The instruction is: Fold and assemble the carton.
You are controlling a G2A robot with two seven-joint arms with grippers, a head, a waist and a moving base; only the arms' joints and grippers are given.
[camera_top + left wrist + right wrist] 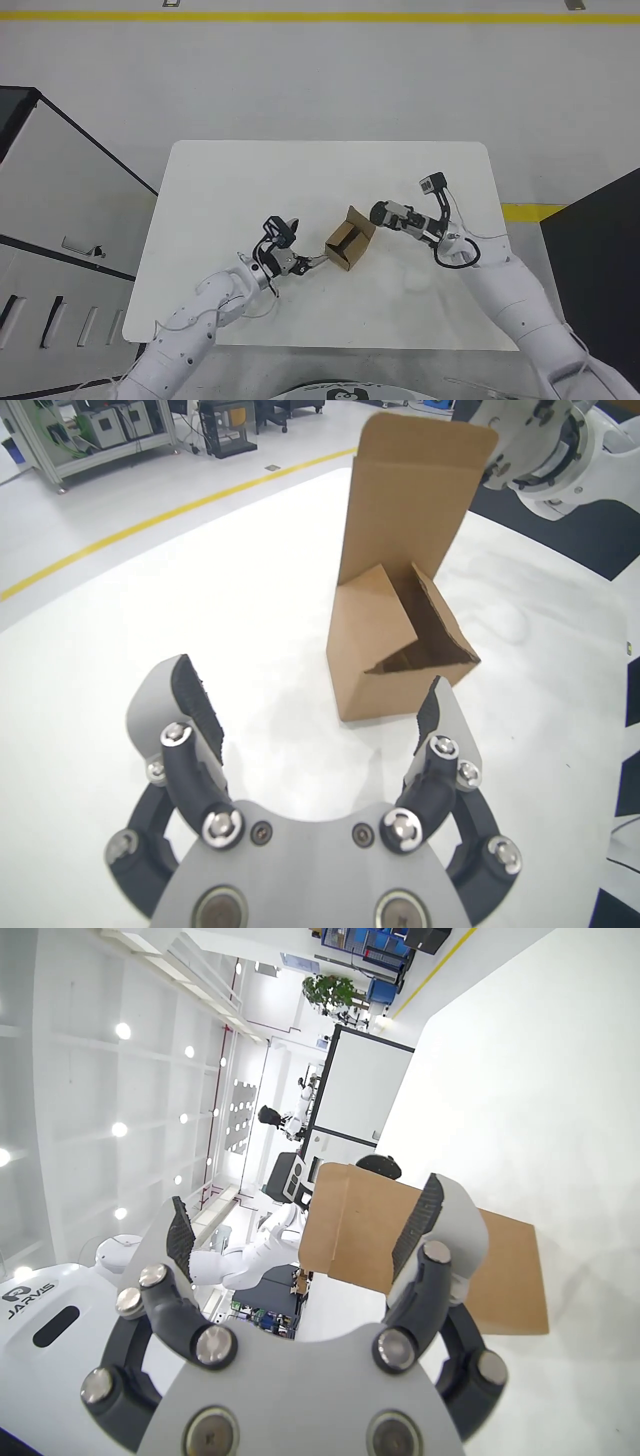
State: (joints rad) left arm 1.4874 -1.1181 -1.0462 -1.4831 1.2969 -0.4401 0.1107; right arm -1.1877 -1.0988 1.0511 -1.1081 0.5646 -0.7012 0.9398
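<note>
Left gripper (318,262) was spread open and empty, just near-left of the carton (350,240) at mid-table (250,180). Carton body looked squared up, with one side flap folded into the open end. The long lid flap was unfolded, end not closed. Right gripper (375,213) was spread wide at the carton's far-right, gripping nothing. Probably about halfway; tucking left.

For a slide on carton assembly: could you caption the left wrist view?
Open left end effector faces a brown carton on the white table, its long flap raised.
</note>
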